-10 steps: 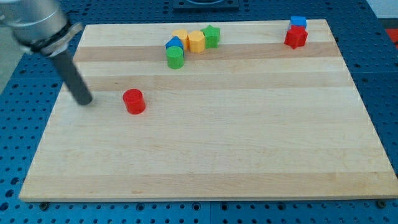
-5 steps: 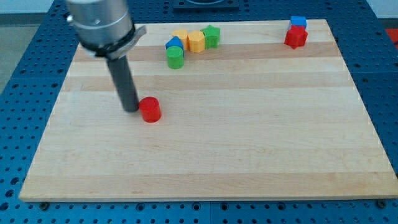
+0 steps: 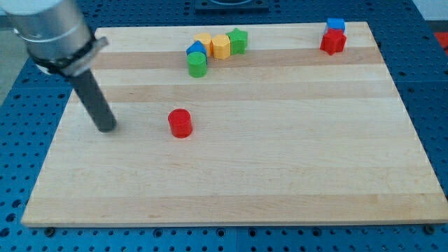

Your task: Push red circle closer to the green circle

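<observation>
The red circle [image 3: 180, 123] stands alone on the wooden board [image 3: 231, 168], left of its middle. The green circle [image 3: 197, 65] stands above it near the view's top, at the lower left of a cluster of blocks. My tip [image 3: 106, 128] rests on the board to the left of the red circle, well apart from it and at about the same height in the view.
The cluster holds a blue block [image 3: 196, 49], a yellow block [image 3: 204, 40], a yellow hexagon [image 3: 220, 47] and a green star [image 3: 238, 41]. At the top right a blue block [image 3: 336, 25] touches a red star [image 3: 333, 42].
My tip swept right and pushed the red circle to the right and slightly down. It has now drawn back to the left, away from the circle.
</observation>
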Controlling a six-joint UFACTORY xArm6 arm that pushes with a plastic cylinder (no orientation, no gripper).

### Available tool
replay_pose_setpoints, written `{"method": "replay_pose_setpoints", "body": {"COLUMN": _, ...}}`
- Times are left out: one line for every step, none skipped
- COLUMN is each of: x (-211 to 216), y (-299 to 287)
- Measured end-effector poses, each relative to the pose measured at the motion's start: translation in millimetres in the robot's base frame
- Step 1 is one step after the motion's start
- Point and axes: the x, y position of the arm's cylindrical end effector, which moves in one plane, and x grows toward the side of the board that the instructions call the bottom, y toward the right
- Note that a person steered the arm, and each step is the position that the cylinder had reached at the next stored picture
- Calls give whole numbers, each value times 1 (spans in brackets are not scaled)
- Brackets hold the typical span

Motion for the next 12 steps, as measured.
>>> {"method": "replay_pose_setpoints", "body": {"x": 28, "y": 22}}
{"method": "replay_pose_setpoints", "body": {"x": 28, "y": 22}}
{"method": "replay_pose_setpoints", "body": {"x": -6, "y": 52}}
{"method": "replay_pose_setpoints", "body": {"x": -6, "y": 52}}
{"method": "replay_pose_setpoints", "body": {"x": 52, "y": 59}}
{"method": "replay_pose_setpoints", "body": {"x": 70, "y": 59}}
{"method": "replay_pose_setpoints", "body": {"x": 70, "y": 123}}
{"method": "replay_pose_setpoints", "body": {"x": 70, "y": 123}}
{"method": "replay_pose_setpoints", "body": {"x": 51, "y": 110}}
{"method": "replay_pose_setpoints", "body": {"x": -2, "y": 92}}
{"method": "replay_pose_setpoints", "body": {"x": -2, "y": 92}}
{"method": "replay_pose_setpoints", "body": {"x": -56, "y": 92}}
